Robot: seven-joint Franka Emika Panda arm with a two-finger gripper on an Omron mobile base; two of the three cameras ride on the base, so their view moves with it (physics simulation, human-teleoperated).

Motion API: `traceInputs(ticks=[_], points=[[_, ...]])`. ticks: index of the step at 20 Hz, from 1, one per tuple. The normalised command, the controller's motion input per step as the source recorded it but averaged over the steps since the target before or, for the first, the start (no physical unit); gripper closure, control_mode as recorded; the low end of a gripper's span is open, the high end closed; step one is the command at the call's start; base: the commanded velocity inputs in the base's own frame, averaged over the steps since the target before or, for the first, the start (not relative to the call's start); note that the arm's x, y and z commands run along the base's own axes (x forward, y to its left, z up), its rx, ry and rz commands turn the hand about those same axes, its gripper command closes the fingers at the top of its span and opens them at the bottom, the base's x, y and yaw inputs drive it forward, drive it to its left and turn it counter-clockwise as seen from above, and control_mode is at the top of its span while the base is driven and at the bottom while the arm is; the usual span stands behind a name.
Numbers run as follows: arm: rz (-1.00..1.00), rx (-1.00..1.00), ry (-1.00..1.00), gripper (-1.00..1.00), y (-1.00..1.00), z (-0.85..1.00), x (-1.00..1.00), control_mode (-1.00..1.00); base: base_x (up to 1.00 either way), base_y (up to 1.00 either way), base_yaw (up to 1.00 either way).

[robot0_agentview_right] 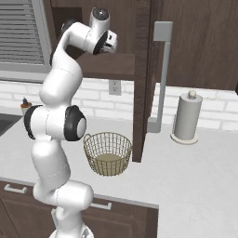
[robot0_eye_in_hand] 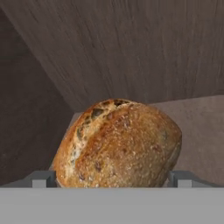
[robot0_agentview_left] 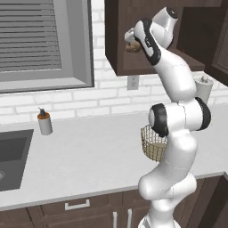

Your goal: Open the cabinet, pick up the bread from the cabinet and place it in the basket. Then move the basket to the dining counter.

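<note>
While the arm hides the claw (robot0_eye_in_hand: 112,178), bread (robot0_eye_in_hand: 117,144) sits between its tips.

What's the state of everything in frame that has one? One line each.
cabinet: door swung open, edge-on in the right base view.
bread: in the cabinet, gripped between the finger tips.
gripper: closed, reached into the cabinet, holding the bread.
basket: upright on the worktop below the cabinet, nothing in it.
paper towel roll: upright on its holder.
soap dispenser: upright beside the sink.
</note>
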Motion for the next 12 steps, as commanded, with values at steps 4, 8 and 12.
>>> traceInputs(ticks=[4,8,12], points=[[0.0,0.0,-0.27,1.0,0.0,-0.1,-0.91,-1.0,0.0,0.0,0.0],[0.0,0.0,-0.07,1.0,0.0,0.27,-1.0,-1.0,0.0,0.0,0.0],[0.0,0.0,0.06,1.0,0.0,0.48,-1.0,-1.0,0.0,0.0,0.0]])
